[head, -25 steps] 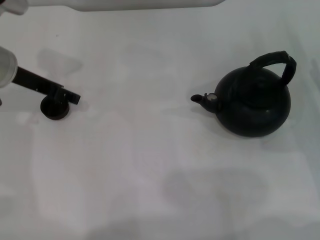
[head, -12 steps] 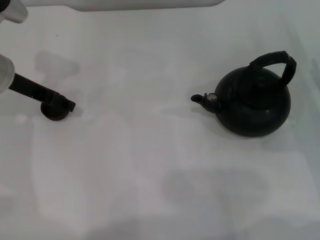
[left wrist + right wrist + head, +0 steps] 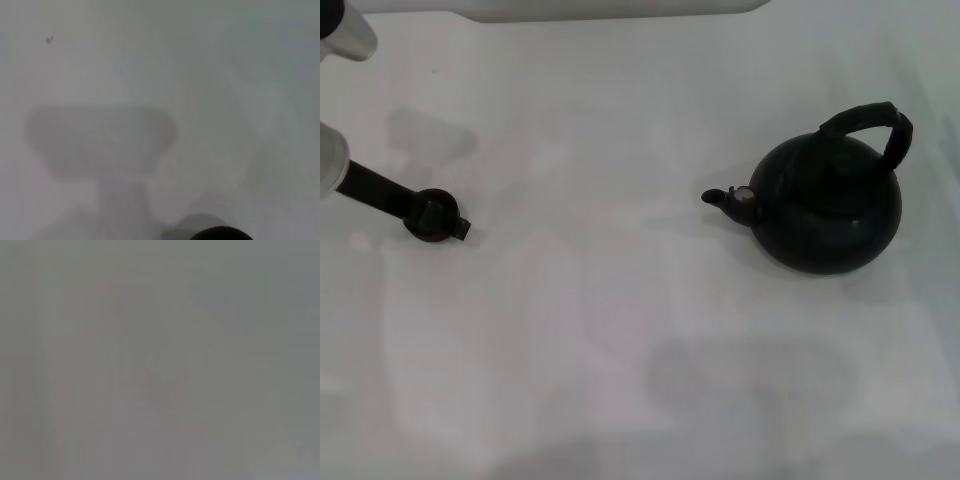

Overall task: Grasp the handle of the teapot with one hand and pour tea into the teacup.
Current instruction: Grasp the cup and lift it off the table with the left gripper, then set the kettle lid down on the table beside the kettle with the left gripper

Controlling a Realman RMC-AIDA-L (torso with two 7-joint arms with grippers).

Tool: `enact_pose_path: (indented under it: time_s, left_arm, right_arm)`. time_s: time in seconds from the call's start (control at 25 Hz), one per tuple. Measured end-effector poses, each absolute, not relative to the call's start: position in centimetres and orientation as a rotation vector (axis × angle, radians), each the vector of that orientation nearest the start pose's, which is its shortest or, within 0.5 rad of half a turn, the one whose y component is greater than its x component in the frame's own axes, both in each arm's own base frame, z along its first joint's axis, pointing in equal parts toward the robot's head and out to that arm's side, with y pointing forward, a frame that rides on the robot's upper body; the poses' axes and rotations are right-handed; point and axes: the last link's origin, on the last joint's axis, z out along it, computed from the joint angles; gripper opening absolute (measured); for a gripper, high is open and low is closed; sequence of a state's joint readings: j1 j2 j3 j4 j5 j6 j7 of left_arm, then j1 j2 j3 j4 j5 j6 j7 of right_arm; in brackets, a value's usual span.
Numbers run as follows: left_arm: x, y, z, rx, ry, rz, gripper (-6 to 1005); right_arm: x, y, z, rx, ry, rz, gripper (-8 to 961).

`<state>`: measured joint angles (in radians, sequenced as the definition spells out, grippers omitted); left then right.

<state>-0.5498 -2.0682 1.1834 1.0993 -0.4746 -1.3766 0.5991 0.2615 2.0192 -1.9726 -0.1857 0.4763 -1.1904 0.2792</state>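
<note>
White tabletop (image 3: 620, 330). Large round matte black teapot (image 3: 830, 205), upright at right, black-tipped spout pointing left; thick black arched handle (image 3: 870, 125) free. Small low black teacup (image 3: 428, 215), far left, well apart from teapot. Left gripper (image 3: 445, 218): black, over the teacup; finger opening cannot be told. Right gripper: unseen.
</note>
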Motion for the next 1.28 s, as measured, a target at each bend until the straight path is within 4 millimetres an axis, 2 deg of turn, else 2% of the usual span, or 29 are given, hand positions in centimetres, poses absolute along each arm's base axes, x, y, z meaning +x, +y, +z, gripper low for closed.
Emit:
enact_pose_path:
  time_s: [0.32,0.72,0.88,1.04,1.28]
  left_arm:
    - [-27.1,36.2,1.5,-2.324,-1.261,0.442,847]
    - [-26.5,36.7,1.6,-2.313,-1.238,0.438,726]
    - [-25.0,37.4,1.5,-2.348,-1.196,0.431,702]
    - [-22.3,38.2,0.5,-2.431,-1.116,0.419,701]
    - [-17.6,38.3,-3.1,-2.603,-0.894,0.484,701]
  right_arm:
    - [37.8,28.7,2.0,-1.544,0.614,0.665,870]
    - [37.9,28.7,2.0,-1.544,0.615,0.658,870]
    - [37.9,28.7,2.0,-1.545,0.612,0.656,870]
    - [37.8,28.9,2.0,-1.546,0.608,0.66,870]
    - [37.6,29.2,2.0,-1.55,0.601,0.662,869]
